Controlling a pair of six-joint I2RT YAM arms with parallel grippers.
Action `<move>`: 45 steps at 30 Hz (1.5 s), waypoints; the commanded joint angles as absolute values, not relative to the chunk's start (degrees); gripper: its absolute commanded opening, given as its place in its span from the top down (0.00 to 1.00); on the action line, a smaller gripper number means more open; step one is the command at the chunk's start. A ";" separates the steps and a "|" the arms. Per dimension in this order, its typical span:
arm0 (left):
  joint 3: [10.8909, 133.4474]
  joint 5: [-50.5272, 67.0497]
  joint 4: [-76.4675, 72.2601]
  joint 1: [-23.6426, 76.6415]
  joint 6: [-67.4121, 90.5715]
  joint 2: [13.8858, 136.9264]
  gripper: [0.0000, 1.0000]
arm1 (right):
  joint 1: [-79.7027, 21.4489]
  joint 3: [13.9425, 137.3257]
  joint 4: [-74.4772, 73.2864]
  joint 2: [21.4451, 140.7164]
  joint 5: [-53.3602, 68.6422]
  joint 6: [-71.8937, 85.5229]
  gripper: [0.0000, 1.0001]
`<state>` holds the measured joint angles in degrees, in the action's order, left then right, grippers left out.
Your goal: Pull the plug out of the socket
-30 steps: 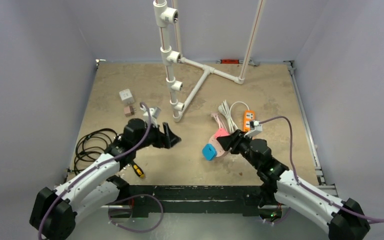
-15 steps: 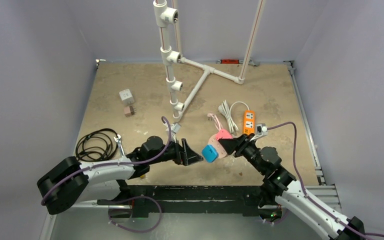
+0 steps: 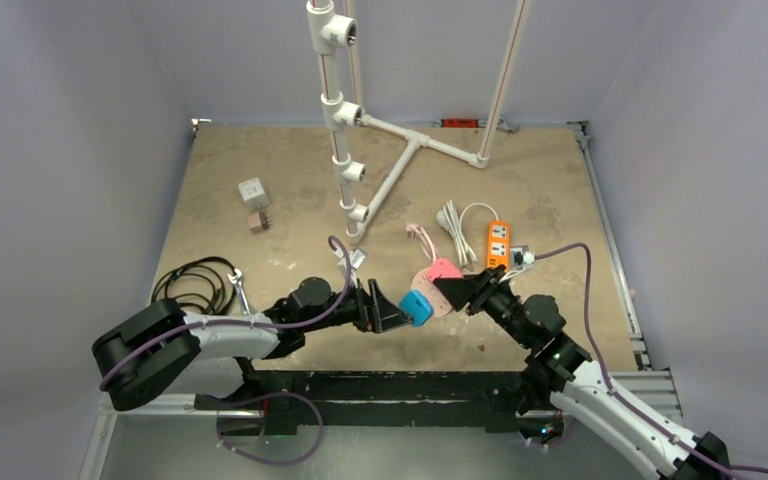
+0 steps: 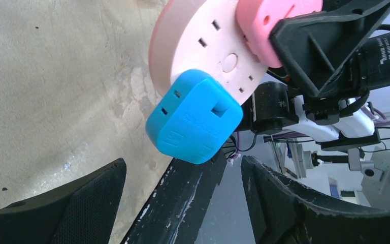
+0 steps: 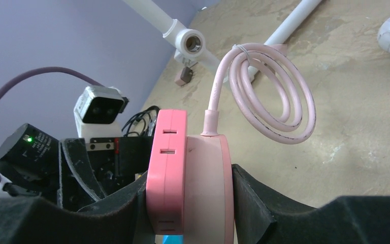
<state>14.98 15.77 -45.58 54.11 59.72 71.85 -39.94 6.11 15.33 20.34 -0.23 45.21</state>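
My right gripper is shut on a pale pink round socket, held on edge above the table. A darker pink plug sits on the socket's face, inside that grip. A blue plug is also plugged into the face, at its lower edge. My left gripper is open and low, its jaws just short of the blue plug and touching nothing. The socket's pink cable hangs in a coil behind it.
A white pipe frame stands at the back centre. An orange power strip and a white cable bundle lie behind the right arm. A black cable coil lies at the left, with a white cube adapter farther back.
My left arm has swung right, bringing its jaws up to the blue plug, and they have opened a little wider. The right gripper and socket have risen slightly.
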 commanded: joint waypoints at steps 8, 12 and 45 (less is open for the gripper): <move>15.56 16.19 -55.03 55.74 63.31 76.09 0.18 | -39.78 5.84 30.73 23.22 2.80 46.68 1.00; 16.32 17.82 -58.85 56.07 64.84 78.01 0.26 | -39.79 5.65 31.30 25.15 1.71 45.75 1.00; 25.50 10.01 -32.58 56.16 54.57 68.12 0.63 | -39.81 10.02 18.33 26.73 -4.82 35.44 1.00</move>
